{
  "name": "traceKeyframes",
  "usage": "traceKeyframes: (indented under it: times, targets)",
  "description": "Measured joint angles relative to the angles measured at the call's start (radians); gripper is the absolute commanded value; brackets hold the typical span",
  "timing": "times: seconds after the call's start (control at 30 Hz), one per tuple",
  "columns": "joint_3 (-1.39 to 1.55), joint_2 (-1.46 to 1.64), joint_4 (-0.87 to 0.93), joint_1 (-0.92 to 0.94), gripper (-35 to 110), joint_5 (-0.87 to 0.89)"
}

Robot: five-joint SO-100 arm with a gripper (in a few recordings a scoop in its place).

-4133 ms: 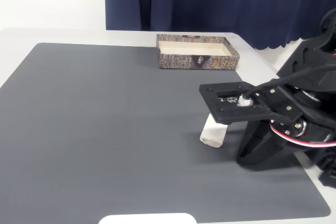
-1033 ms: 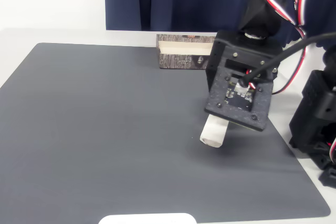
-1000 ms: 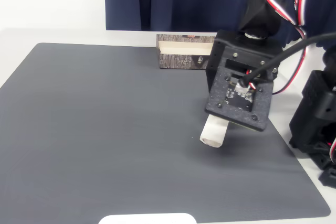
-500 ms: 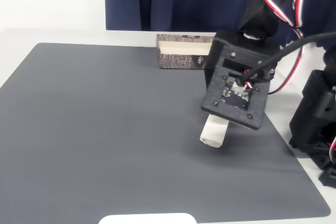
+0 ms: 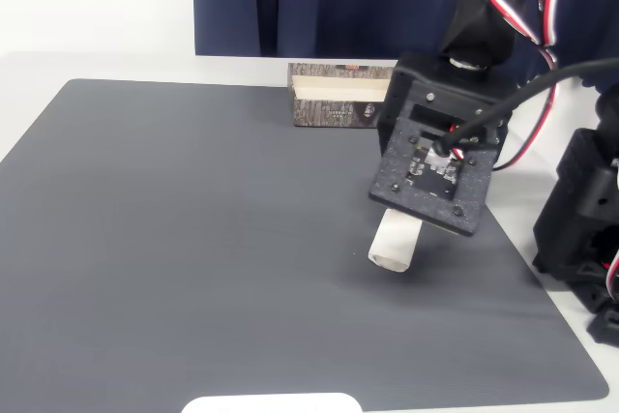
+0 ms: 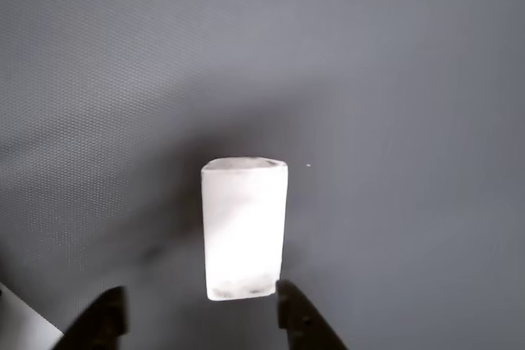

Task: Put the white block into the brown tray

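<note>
I have the white block (image 6: 244,229) lying flat on the dark grey mat (image 5: 193,239), long axis running straight away from my wrist camera, its near end sitting between my two fingertips (image 6: 302,317) but touching neither. In the fixed view the white block (image 5: 394,247) pokes out from under the wrist housing, with its rounded end towards the front edge of the mat. It looks to me like a light, stiff piece with smooth sides, so I'd expect it to slip or roll if I pinch near an end. My judgement is to close across the two long flanks, close to the middle, and keep the squeeze gentle but firm.

The gripper (image 6: 201,317) is spread wide, holding nothing, one tip on each side of the block's near end. It hangs above the mat rather than down at block level, so I need to descend and push forward a little before closing.

The brown tray (image 5: 334,102) sits beyond the block at the far edge of the mat, partly hidden by the arm (image 5: 503,16), well apart from the block, with its cream inside open upward
</note>
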Motion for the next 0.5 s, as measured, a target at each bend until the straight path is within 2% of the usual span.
traceKeyframes:
  times: [0.5]
  targets:
    - [-0.017, -0.044, -0.049, -0.005, 54, 0.000]
